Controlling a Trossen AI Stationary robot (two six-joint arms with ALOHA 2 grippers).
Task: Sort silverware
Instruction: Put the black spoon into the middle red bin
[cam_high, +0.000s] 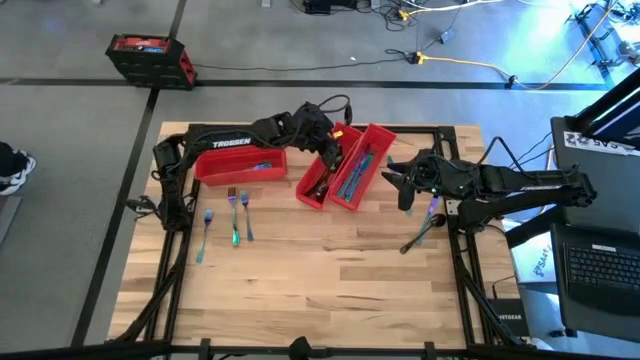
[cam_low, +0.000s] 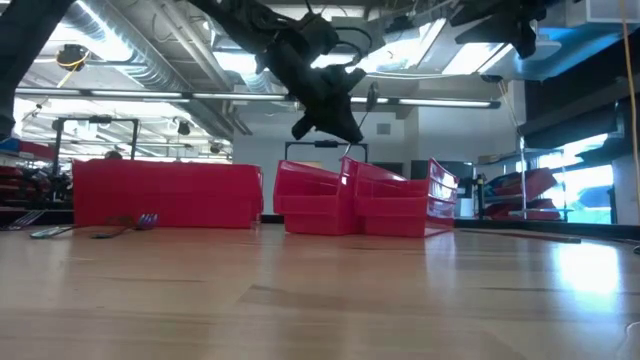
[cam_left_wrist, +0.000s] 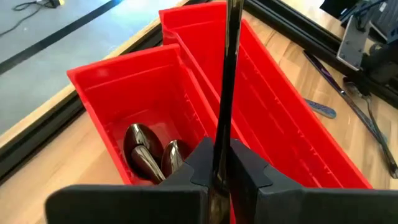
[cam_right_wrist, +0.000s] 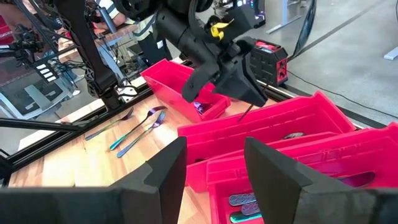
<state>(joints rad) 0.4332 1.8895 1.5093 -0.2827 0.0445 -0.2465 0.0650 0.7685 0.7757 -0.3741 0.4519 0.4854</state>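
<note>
From above, the left gripper hangs over the near-left of two angled red bins, clamped on a slender dark piece of silverware, while the right gripper waits just beside the other angled bin, its fingers partly apart and holding nothing. Count with me: three red bins in all, the third lying flat under the left arm; three pieces on the wood in front of it, and about two more by the right arm (they overlap, so the count is loose). Down at table level, the left gripper floats well above the bins, and a couple of pieces glint on the table at the far left. Through the left wrist, the handle runs straight out between closed fingers, right over the bin where three dark spoons already lie; which kind of utensil is held I cannot tell. To do this well, I'd say bring the piece low and centred over that bin, clear of the dividing wall, then let go so it drops among its mates rather than bouncing into the neighbour. From the right wrist, its own fingers stand apart and empty, and blue pieces rest in the bin below.
</note>
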